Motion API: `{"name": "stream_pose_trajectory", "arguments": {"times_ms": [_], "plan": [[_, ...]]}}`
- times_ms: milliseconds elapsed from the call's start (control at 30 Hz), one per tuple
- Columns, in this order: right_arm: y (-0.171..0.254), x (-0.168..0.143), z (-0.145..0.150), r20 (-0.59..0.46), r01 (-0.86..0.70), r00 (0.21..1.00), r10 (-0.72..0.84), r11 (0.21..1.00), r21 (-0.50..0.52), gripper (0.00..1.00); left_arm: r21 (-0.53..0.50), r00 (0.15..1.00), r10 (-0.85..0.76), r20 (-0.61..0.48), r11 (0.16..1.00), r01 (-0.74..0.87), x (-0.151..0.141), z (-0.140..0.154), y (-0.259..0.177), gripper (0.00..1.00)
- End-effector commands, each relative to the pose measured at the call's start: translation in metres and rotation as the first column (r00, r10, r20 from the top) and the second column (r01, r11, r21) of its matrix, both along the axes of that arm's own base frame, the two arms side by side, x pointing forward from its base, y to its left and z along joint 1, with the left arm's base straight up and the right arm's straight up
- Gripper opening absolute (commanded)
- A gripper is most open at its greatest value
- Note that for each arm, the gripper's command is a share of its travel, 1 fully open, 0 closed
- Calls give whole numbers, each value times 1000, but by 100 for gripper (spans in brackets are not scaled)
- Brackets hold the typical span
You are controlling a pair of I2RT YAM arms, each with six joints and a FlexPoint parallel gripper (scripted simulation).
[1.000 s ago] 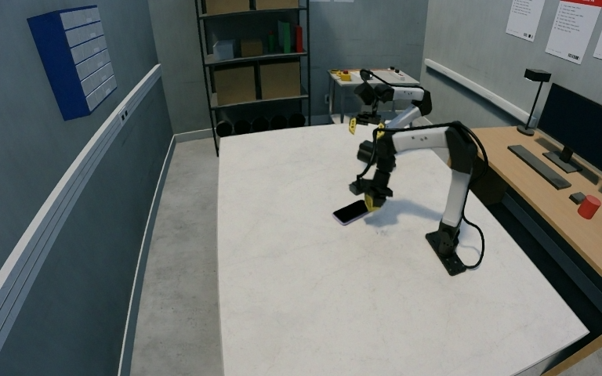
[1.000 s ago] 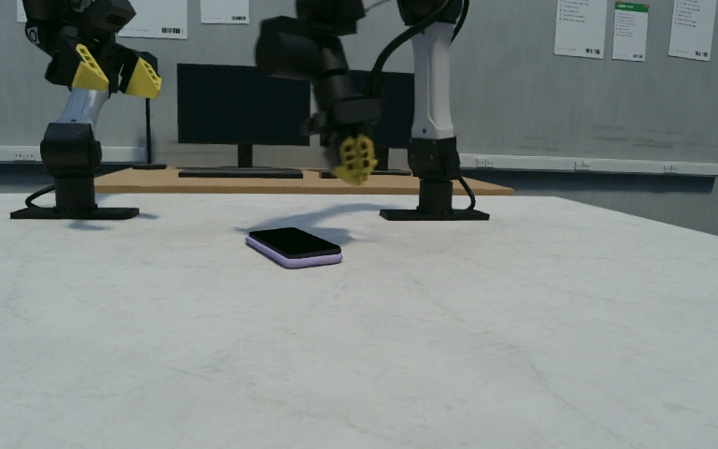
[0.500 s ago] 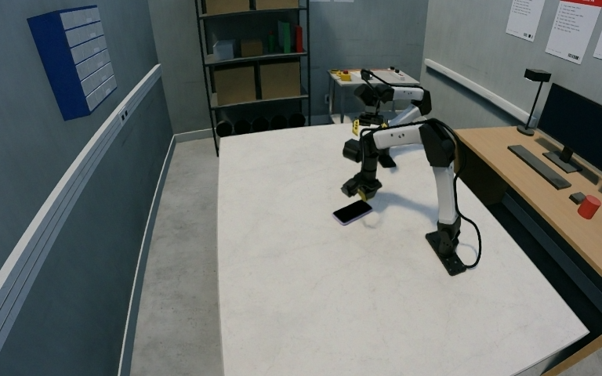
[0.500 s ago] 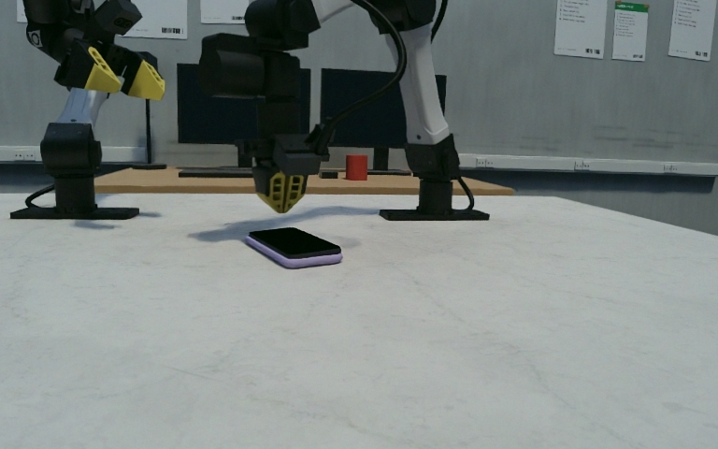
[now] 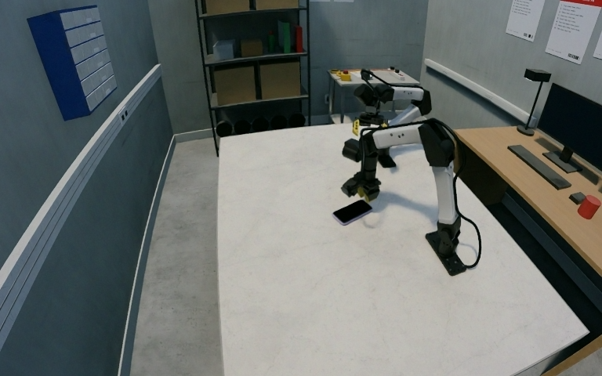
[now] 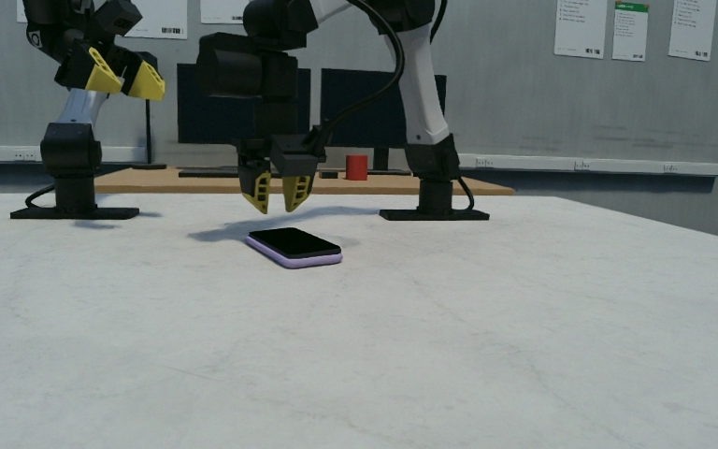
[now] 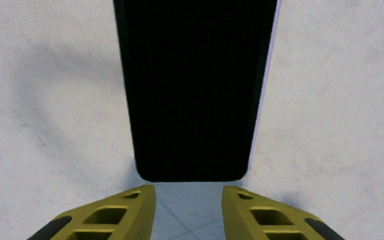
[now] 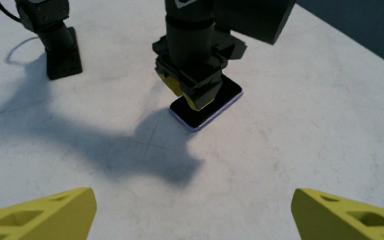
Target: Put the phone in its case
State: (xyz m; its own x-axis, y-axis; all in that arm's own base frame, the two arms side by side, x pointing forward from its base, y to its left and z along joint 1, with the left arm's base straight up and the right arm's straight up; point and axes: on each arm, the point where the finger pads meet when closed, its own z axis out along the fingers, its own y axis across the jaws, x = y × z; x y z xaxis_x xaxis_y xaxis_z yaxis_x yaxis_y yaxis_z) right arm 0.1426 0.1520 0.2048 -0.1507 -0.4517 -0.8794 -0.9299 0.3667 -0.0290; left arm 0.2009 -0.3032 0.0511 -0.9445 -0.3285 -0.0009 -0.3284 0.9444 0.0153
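Observation:
The black phone (image 5: pixel 353 211) (image 6: pixel 296 241) (image 7: pixel 195 90) (image 8: pixel 195 117) lies screen up on top of its lavender case (image 6: pixel 296 263) (image 8: pixel 220 111). In the exterior view it stands proud of the case rim. In the left wrist view, a lavender strip shows only along the phone's right side. Whether it is seated inside is hidden. My left gripper (image 5: pixel 364 196) (image 6: pixel 277 210) (image 7: pixel 188 194) is partly open and empty, pointing down just above and beyond the phone's short end. My right gripper (image 6: pixel 138 94) (image 8: pixel 194 197) is wide open and empty, high up at the far side.
Both arms stand on the white table (image 5: pixel 284 274) (image 6: pixel 476 343). The left arm reaches over the phone, close to the right arm in the top view. A wooden desk (image 5: pixel 492 150) with a red cup (image 5: pixel 589 207) (image 6: pixel 356 166) stands behind the arm bases.

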Motion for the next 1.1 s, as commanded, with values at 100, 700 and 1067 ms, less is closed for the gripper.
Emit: {"name": "stream_pose_trajectory", "arguments": {"times_ms": [100,700,1067], "plan": [[1,0,5,4,-6,1000,6,1000,3,100,-16,1000,10,6,1000,-10,1,-13,-5,36],[1,0,5,4,-6,1000,6,1000,3,100,-12,1000,5,3,1000,-5,1,-37,-3,36],[1,0,5,4,-6,1000,6,1000,3,100,-8,1000,6,0,1000,-6,1,-51,-1,36]]}}
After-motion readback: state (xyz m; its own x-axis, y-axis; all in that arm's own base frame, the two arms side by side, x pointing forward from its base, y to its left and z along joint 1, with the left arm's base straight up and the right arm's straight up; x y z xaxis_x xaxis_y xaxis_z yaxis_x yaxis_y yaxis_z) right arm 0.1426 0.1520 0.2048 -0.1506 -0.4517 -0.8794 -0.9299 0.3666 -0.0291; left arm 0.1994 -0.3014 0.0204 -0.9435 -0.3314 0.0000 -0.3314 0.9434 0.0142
